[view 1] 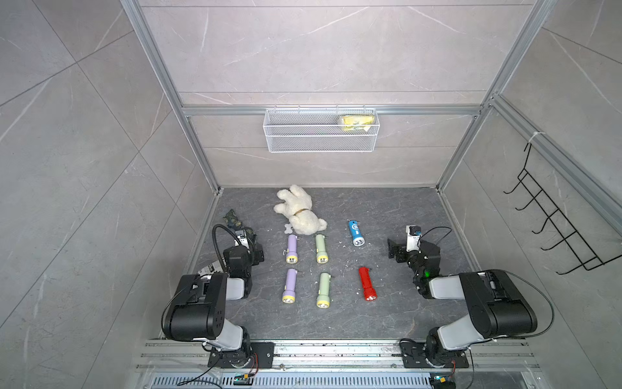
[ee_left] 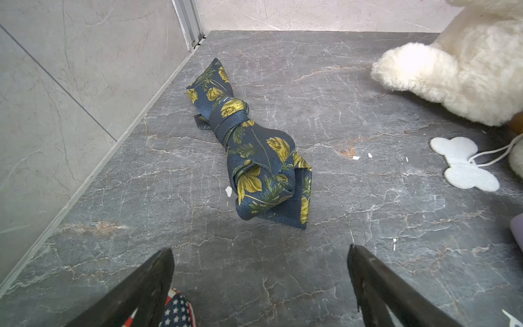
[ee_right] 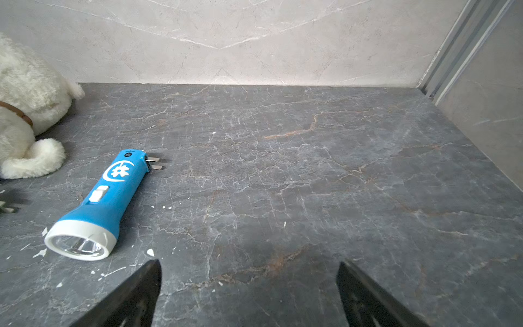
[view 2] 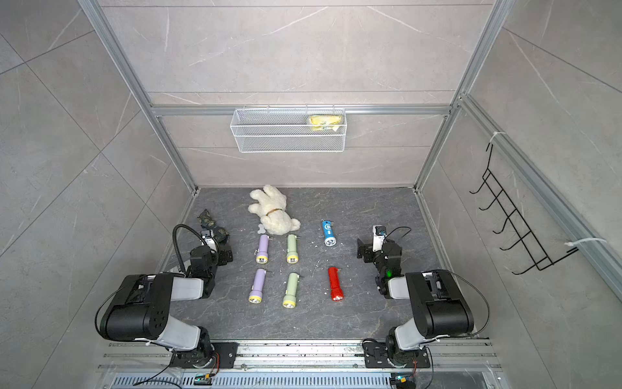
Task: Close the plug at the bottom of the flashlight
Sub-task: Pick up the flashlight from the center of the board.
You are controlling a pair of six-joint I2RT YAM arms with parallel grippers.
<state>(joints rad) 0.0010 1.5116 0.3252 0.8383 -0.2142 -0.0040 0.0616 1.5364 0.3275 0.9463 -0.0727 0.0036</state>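
Several flashlights lie on the dark stone floor with their lenses toward me: two purple (view 1: 291, 249) (view 1: 289, 286), two green (view 1: 321, 249) (view 1: 324, 290), one red (view 1: 367, 284) and one blue (view 1: 355, 233). The blue flashlight (ee_right: 96, 198) shows in the right wrist view with its two metal plug prongs (ee_right: 154, 163) sticking out beside its bottom end. My right gripper (ee_right: 249, 264) is open and empty, to the right of the blue flashlight. To the left of the purple ones, my left gripper (ee_left: 260, 252) is open and holds nothing.
A white plush dog (view 1: 301, 212) with a bone-shaped tag (ee_left: 464, 164) lies behind the flashlights. A flowered tie (ee_left: 254, 147) lies ahead of the left gripper, and a stars-and-stripes cloth (ee_left: 177, 311) under it. A wire basket (view 1: 319, 134) hangs on the back wall, a hook rack (view 1: 555, 229) on the right wall.
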